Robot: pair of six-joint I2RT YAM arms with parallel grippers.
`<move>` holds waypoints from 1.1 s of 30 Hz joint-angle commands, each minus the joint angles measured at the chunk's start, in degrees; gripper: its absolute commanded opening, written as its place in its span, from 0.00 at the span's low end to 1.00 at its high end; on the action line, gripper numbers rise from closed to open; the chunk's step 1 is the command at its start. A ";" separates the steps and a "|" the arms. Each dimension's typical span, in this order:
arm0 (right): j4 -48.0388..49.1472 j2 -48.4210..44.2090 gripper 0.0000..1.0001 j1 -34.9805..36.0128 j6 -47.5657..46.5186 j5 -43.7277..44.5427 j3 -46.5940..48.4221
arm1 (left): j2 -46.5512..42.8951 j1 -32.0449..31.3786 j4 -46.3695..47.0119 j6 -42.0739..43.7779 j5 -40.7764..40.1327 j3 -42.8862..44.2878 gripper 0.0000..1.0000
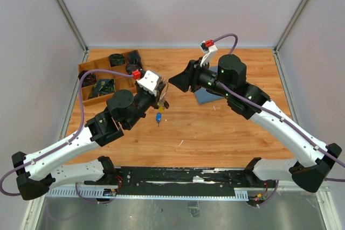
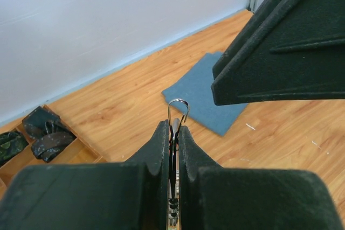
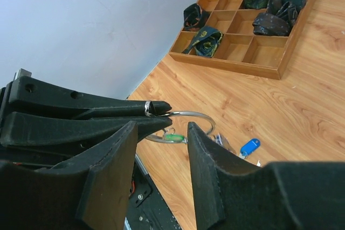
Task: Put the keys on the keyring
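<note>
My left gripper (image 1: 161, 101) is shut on the thin silver keyring (image 2: 178, 105) and holds it above the table; the wire loop sticks out past the fingertips. In the right wrist view the keyring (image 3: 200, 117) juts from the left gripper (image 3: 156, 112), with a green-headed key (image 3: 173, 137) on it. A bright blue-headed key (image 3: 249, 146) shows just below it, and also in the top view (image 1: 159, 117) under a yellow head. I cannot tell whether it hangs on the ring. My right gripper (image 1: 172, 82) is open and empty, its fingers (image 3: 207, 160) close to the ring.
A wooden divided tray (image 1: 86, 71) with dark rolled cloths stands at the back left, also in the right wrist view (image 3: 226, 63). A blue-grey mat (image 2: 207, 98) lies under the right arm. Grey walls enclose the table.
</note>
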 commanded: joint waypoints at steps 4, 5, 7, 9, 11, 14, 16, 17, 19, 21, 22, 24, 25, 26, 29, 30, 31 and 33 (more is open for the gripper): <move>2.21 3.62 0.41 -0.62 1.19 -4.35 4.02 | -0.69 -0.74 3.10 0.49 0.27 -0.29 0.01; 1.75 4.13 0.41 -0.67 1.05 -5.07 4.63 | -0.69 -0.75 3.05 0.49 0.41 -0.29 0.01; 1.88 4.89 0.41 -0.59 1.13 -5.97 5.07 | -0.61 -0.84 2.94 0.57 0.63 -0.20 0.00; 2.04 5.20 0.41 -0.59 1.20 -6.25 5.27 | -0.52 -0.87 2.77 0.59 0.77 -0.14 0.01; 1.97 5.45 0.40 -0.61 1.25 -6.20 5.36 | -0.52 -1.01 2.71 0.62 0.98 -0.21 0.01; 1.87 5.73 0.37 -0.59 1.20 -6.17 5.48 | -0.44 -1.17 2.65 0.47 1.28 -0.28 0.01; 1.83 5.87 0.34 -0.62 1.18 -6.18 5.55 | -0.36 -1.23 2.72 0.51 1.47 -0.35 0.01; 1.84 5.95 0.32 -0.63 1.18 -6.19 5.54 | -0.28 -1.25 2.62 0.47 1.61 -0.37 0.01; 1.87 6.16 0.26 -0.63 1.19 -6.22 5.63 | -0.19 -1.34 2.70 0.59 1.68 -0.42 0.00; 1.96 6.18 0.19 -0.61 1.18 -6.30 5.56 | -0.25 -1.36 2.66 0.53 1.53 -0.37 0.01; 2.04 6.21 0.14 -0.63 1.18 -6.41 5.52 | -0.30 -1.29 2.72 0.47 1.36 -0.42 0.01; 2.18 6.20 0.04 -0.59 1.20 -6.80 5.41 | -0.55 -1.36 2.88 0.37 1.05 -0.58 0.00; 2.24 6.13 0.01 -0.60 1.21 -7.05 5.33 | -0.64 -1.34 2.96 0.23 0.85 -0.67 0.01; 2.33 6.06 0.01 -0.59 1.15 -7.29 5.32 | -0.81 -1.31 3.17 0.10 0.64 -0.78 0.01; 3.36 5.25 0.01 -0.59 1.16 -7.49 4.47 | -1.74 -1.31 4.23 -0.51 0.02 -1.58 0.14; 3.90 4.81 0.01 -0.61 1.23 -7.49 4.07 | -2.13 -1.32 4.76 -0.86 -0.01 -1.86 0.20; 4.33 4.48 0.01 -0.61 1.26 -7.48 3.82 | -2.52 -1.30 5.09 -1.04 -0.04 -2.27 0.25; 5.11 3.92 0.01 -0.65 1.35 -7.85 3.48 | -2.84 -1.31 5.77 -1.43 -0.10 -2.71 0.31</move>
